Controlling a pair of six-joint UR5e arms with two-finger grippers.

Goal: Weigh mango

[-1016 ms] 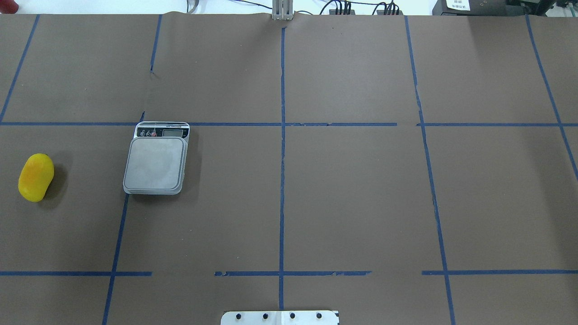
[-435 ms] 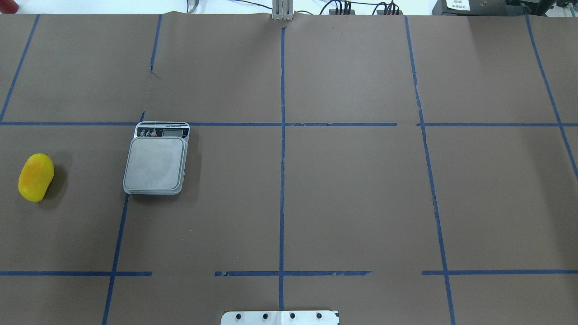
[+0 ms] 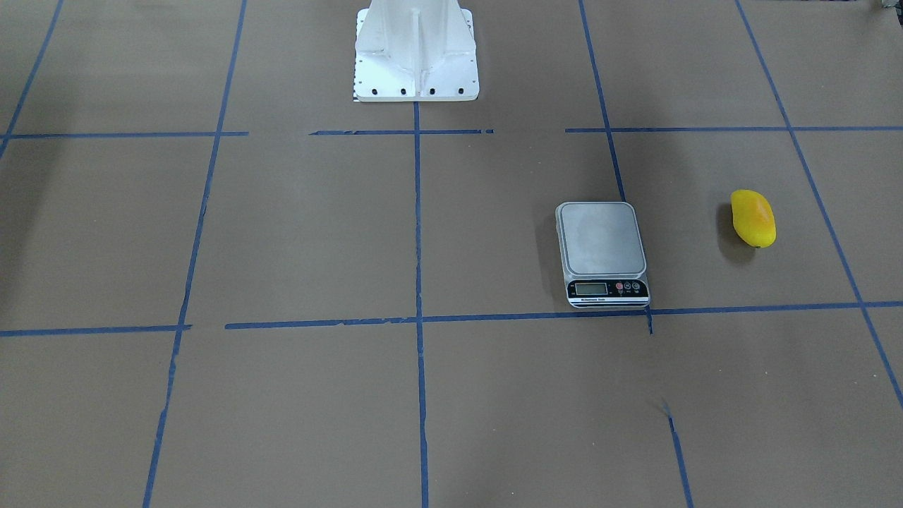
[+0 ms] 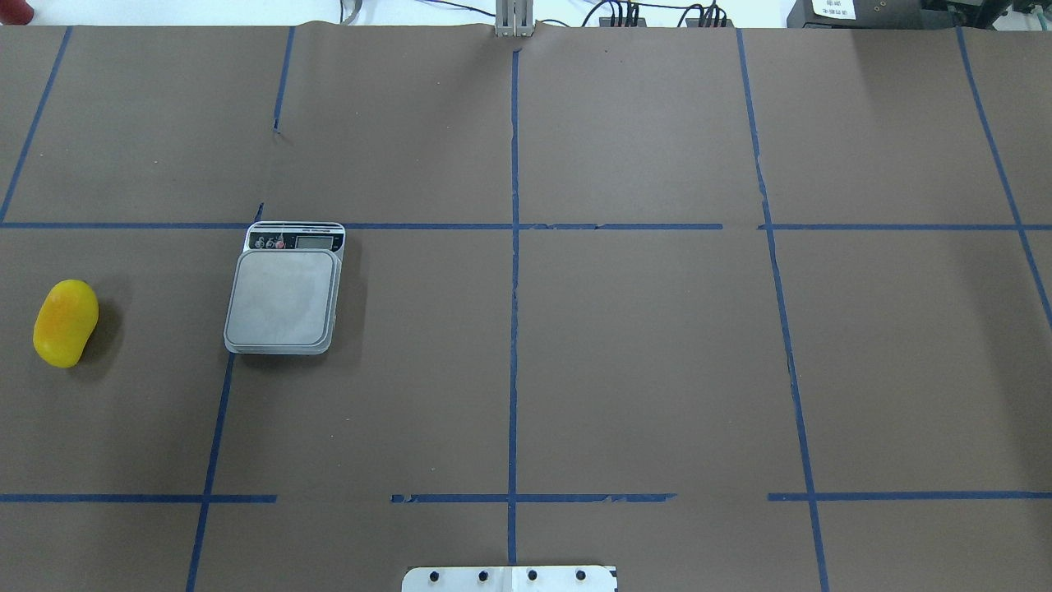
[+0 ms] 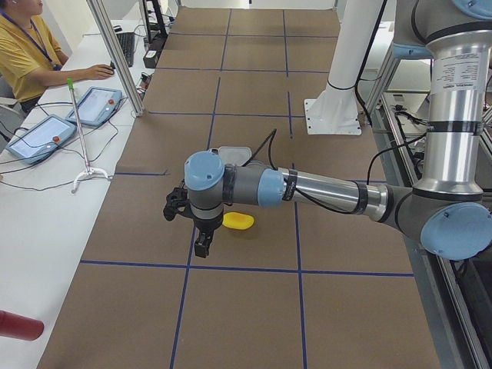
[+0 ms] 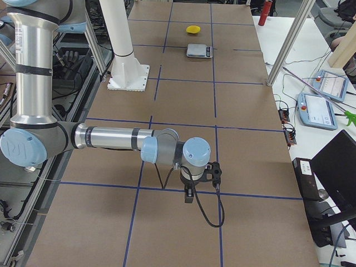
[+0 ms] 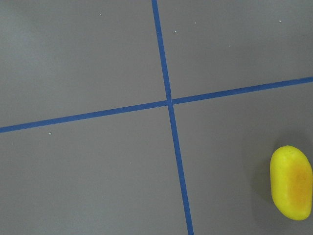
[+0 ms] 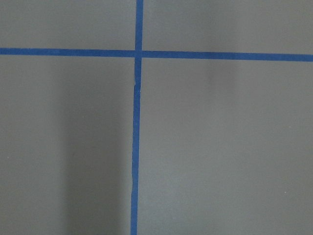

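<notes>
Nothing on the tabletop (image 4: 657, 370) has shifted since a second ago: in the overhead view the mango (image 4: 66, 323) and the scale (image 4: 283, 298) lie just where they lay.

The mango rests on its side on the brown paper, orange blush upward, out on my left and well apart from the scale, touching nothing else. The scale sits flat with its platform bare and its display end turned away from me, against a blue tape line (image 4: 514, 329).

My left tool (image 5: 201, 246) shows only in the left side view, so I cannot tell whether its fingers are spread or pressed together. It points down over the tabletop near the mango, on the side away from the scale, and is clear of the fruit. My left wrist camera looks straight down on a crossing of tape lines, with the mango at the lower right edge of that view.

My right tool (image 6: 189, 194) shows only in the right side view, and again I cannot tell how its fingers stand. It hangs well above the tabletop on my right, well apart from both mango and scale. My right wrist camera shows only brown paper and a tape crossing.
</notes>
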